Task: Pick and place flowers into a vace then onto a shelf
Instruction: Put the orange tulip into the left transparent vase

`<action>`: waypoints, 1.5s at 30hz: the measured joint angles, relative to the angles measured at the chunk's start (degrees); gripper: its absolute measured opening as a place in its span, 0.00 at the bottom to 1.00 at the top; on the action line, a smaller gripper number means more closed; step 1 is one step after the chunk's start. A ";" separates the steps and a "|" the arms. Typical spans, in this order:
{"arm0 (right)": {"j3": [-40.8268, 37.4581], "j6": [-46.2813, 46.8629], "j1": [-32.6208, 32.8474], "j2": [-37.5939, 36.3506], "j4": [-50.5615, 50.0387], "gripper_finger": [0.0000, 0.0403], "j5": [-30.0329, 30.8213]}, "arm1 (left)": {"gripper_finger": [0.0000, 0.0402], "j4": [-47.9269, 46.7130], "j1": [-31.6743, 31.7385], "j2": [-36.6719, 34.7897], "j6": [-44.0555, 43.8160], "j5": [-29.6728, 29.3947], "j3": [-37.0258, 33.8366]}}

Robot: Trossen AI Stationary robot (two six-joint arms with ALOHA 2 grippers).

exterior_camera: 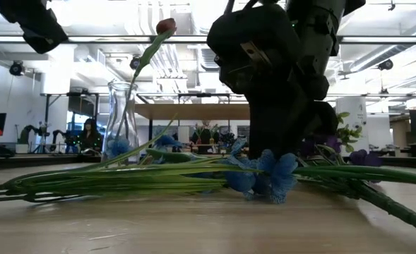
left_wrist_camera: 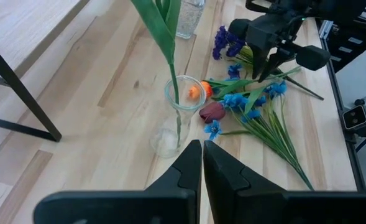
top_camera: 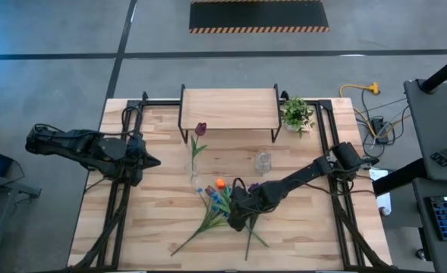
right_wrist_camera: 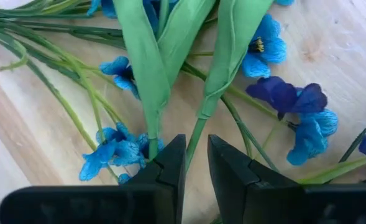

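the left arm's dark 2-finger tool [left_wrist_camera: 202,163] hangs over the left half of the light wood plank tabletop [top_camera: 155,227], its fingers pressed together on nothing, pointing toward the clear glass vase [top_camera: 195,176]. that vase stands upright near the tabletop's middle with 1 dark red tulip on a long green stem [top_camera: 200,130] already in it, the bloom leaning toward the low shelf with the light wood top and thin black legs [top_camera: 228,108] at the back edge. just right of the vase lies the loose heap of artificial flowers [top_camera: 217,211]: an orange bud [top_camera: 220,183], a second dark red tulip head [left_wrist_camera: 212,111], a blue small-blossom spray [exterior_camera: 270,175] and a purple bunch [top_camera: 253,186], their green stems fanning toward the front edge. the right arm's dark tool [right_wrist_camera: 195,163] is down in this heap, its fingers narrowed to a slim gap around a green stem with broad leaves, blue blossoms on both sides. a small clear glass jar [top_camera: 263,161] stands in front of the shelf, and a small leafy green potted plant [top_camera: 296,114] sits beside the shelf's right end.
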 joint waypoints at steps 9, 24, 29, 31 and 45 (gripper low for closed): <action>0.03 -1.53 -0.13 -0.27 0.18 0.02 -1.04 | 0.00 0.00 0.00 0.09 -0.02 -0.02 0.00; 1.20 -4.37 -0.09 -7.90 0.12 0.02 6.75 | 0.00 0.33 0.00 0.09 -0.39 -0.04 0.00; 1.20 -5.36 0.04 -10.46 0.52 0.02 9.33 | 0.00 0.31 0.00 0.10 -0.41 -0.02 0.00; 1.20 -5.69 0.20 -11.47 0.77 0.02 9.79 | 0.00 0.31 0.00 0.00 -0.39 -0.02 0.00; 1.18 -11.70 4.19 -18.03 3.99 0.02 20.39 | 0.00 0.29 0.02 0.02 -0.42 -0.30 0.00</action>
